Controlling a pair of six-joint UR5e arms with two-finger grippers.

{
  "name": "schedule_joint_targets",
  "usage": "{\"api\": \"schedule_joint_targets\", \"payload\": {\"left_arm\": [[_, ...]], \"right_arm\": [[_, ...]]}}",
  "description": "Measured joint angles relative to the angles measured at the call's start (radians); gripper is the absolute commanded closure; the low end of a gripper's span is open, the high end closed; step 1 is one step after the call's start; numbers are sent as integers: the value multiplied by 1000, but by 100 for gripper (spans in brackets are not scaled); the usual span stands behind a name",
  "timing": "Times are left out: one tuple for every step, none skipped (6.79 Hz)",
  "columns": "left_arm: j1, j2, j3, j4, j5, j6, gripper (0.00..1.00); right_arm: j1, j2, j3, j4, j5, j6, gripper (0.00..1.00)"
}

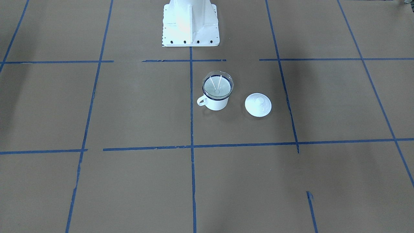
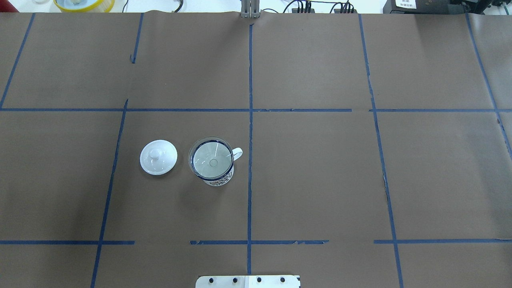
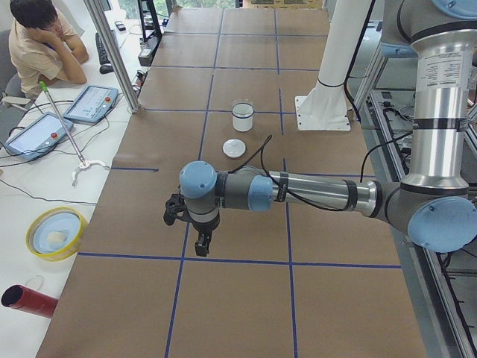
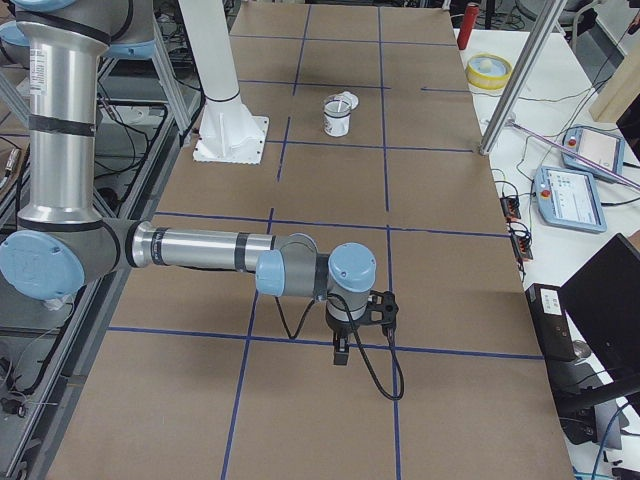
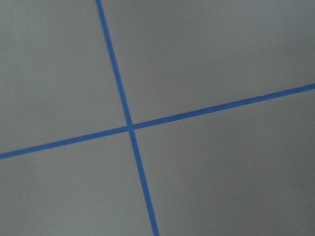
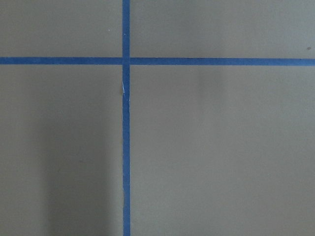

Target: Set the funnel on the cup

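Observation:
The clear funnel [image 1: 217, 84] sits mouth-up in the cup [image 1: 216, 103], a white mug with a dark blue rim and its handle toward the view's left. From overhead the funnel [image 2: 212, 159] covers the cup's [image 2: 219, 181] opening, just left of the centre tape line. My left gripper [image 3: 201, 242] shows only in the exterior left view, far from the cup [image 3: 243, 118]; I cannot tell whether it is open. My right gripper [image 4: 340, 350] shows only in the exterior right view, far from the cup [image 4: 338, 120]; I cannot tell its state. Both wrist views show only brown paper and blue tape.
A round white lid with a knob [image 2: 158, 157] lies beside the cup, apart from it. The robot's white base [image 1: 190, 22] stands behind the cup. An operator [image 3: 41, 37], tablets and a yellow bowl [image 3: 54, 233] are at the side desk.

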State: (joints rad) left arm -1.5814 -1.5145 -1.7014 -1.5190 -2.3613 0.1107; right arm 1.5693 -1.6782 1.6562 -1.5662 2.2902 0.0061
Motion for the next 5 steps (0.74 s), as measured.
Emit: {"api": "schedule_joint_targets", "payload": {"left_arm": [[-18, 19, 2, 4, 1, 8, 0], [-27, 30, 2, 7, 2, 8, 0], [-29, 34, 4, 7, 3, 4, 0], [-29, 36, 11, 6, 1, 3, 0], [-28, 36, 20, 4, -3, 4, 0]], "right_arm": [[0, 0, 0, 0, 0, 0, 0], [0, 0, 0, 0, 0, 0, 0], [0, 0, 0, 0, 0, 0, 0], [0, 0, 0, 0, 0, 0, 0], [0, 0, 0, 0, 0, 0, 0]]}}
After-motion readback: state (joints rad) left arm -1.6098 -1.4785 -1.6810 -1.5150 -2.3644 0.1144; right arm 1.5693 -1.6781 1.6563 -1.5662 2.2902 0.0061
